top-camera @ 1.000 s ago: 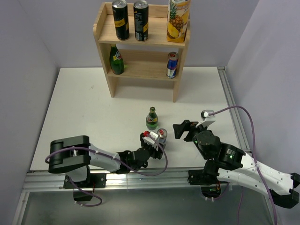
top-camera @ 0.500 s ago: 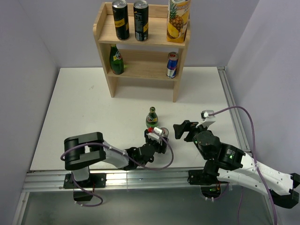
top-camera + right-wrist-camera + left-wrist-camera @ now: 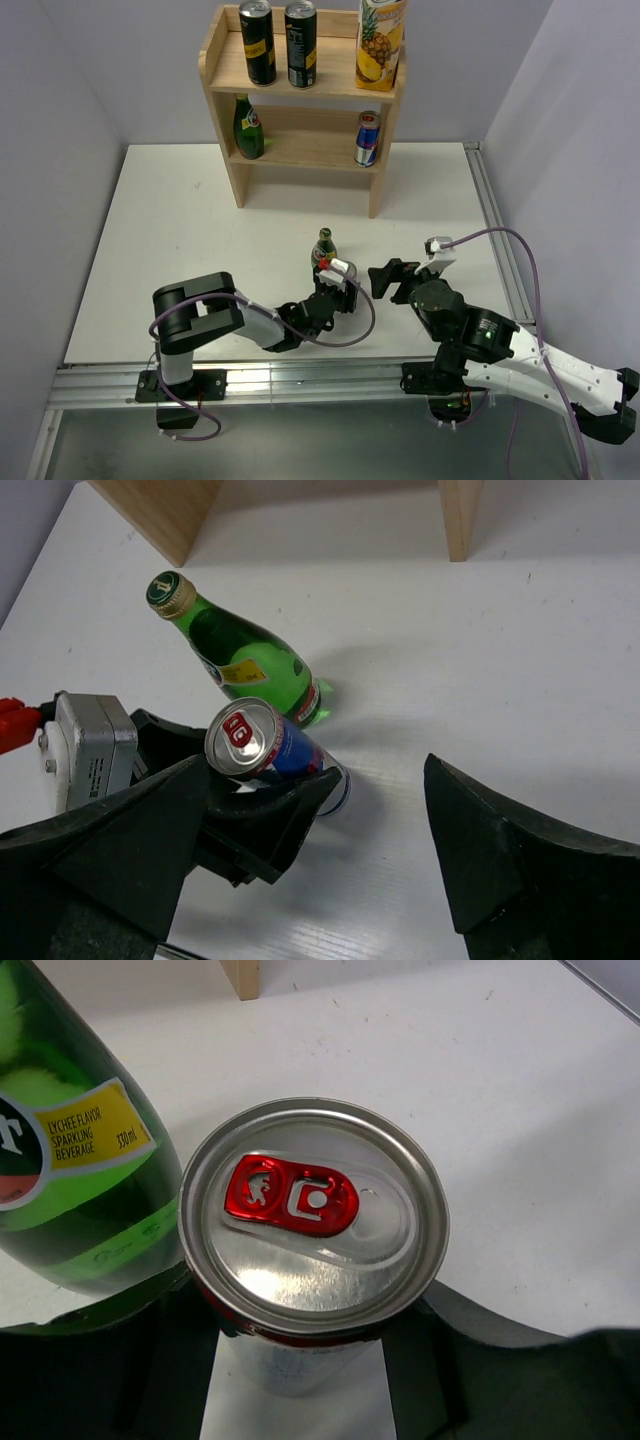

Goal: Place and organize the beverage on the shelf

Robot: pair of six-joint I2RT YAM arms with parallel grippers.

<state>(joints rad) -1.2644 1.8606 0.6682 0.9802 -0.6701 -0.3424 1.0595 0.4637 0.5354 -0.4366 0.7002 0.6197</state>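
Note:
A blue-and-silver can (image 3: 313, 1215) with a red tab stands on the white table, touching or nearly touching a green glass bottle (image 3: 70, 1160). My left gripper (image 3: 300, 1370) is closed on the can, with a dark finger against each side of the can's body. The right wrist view shows the can (image 3: 270, 750) inside those fingers and the bottle (image 3: 245, 660) behind. My right gripper (image 3: 315, 770) is open and empty, just right of the can. The wooden shelf (image 3: 330, 82) holds two black cans (image 3: 258, 40), one green bottle (image 3: 248, 128) and one blue-and-silver can (image 3: 368, 138).
A pineapple juice carton (image 3: 380, 40) stands at the right of the shelf's top tier. The table bottle (image 3: 323, 250) stands just beyond my left gripper (image 3: 335, 285). My right gripper (image 3: 388, 280) is close to the right. A metal rail (image 3: 500, 240) edges the table's right side.
My left gripper has moved forward and to the right, and its fingers now sit around the can, hiding it from above. The right arm has barely moved.

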